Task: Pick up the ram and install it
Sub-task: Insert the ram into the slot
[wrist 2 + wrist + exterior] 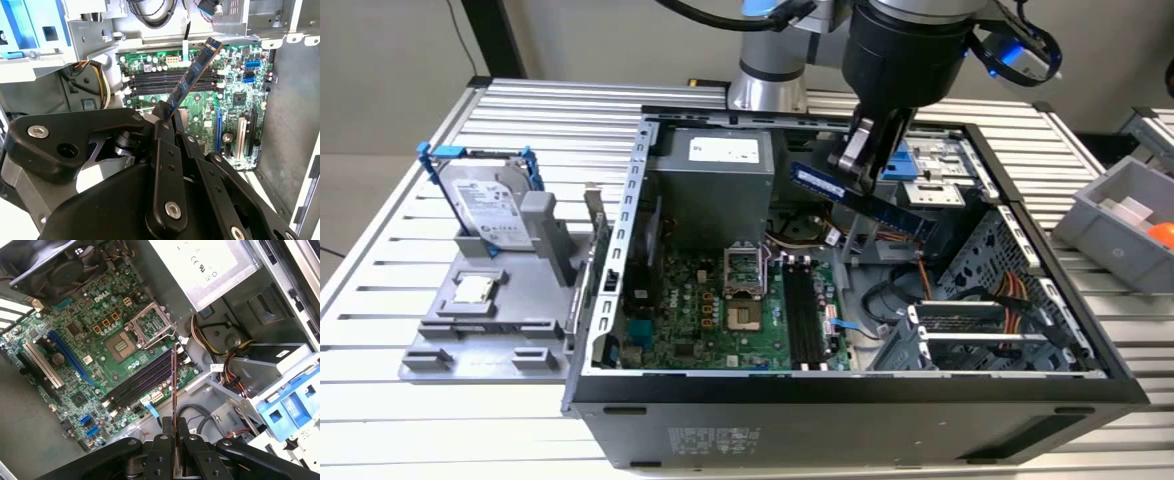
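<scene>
My gripper [865, 165] is shut on the ram [861, 200], a long dark blue stick with black chips, tilted in the air over the back right of the open computer case [607, 300]. In both wrist views the black fingers [162, 125] [161, 450] clamp the ram [197, 70] [173, 385] near its middle, and one end points toward the motherboard. The long black memory slots [803, 310] [170, 82] [140, 380] lie below the stick, apart from it, with nothing in them.
A silver hard drive in a blue frame [491, 205] stands on a grey fixture at the exterior view's left. A grey bin [1121, 215] sits at the right. Inside the case are the power supply [720, 175], CPU socket [740, 270], orange and yellow cables [994, 295] and a blue drive bay [292, 407].
</scene>
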You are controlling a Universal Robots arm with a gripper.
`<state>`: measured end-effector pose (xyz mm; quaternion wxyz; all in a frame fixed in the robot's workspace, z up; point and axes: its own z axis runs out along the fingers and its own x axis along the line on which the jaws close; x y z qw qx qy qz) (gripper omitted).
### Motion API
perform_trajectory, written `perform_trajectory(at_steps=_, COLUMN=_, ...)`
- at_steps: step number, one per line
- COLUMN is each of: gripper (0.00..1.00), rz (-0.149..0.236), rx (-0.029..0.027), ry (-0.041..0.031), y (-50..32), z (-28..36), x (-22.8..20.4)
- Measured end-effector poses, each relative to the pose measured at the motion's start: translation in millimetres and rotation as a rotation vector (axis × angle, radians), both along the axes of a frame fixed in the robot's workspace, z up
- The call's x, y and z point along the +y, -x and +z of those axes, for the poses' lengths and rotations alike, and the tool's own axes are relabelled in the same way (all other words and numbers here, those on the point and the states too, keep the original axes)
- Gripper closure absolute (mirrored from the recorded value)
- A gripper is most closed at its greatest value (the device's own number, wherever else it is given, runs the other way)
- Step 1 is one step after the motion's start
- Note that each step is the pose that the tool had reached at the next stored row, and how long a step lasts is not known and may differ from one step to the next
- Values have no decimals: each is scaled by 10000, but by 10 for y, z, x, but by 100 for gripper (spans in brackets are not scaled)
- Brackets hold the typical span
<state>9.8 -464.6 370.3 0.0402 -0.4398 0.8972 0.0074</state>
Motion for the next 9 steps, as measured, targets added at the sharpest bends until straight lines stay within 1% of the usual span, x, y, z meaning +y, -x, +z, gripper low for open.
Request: perform_trajectory(at_steps=9, gripper=100, rz=-546, rx=0, ry=0, y=0, z=0, x=0)
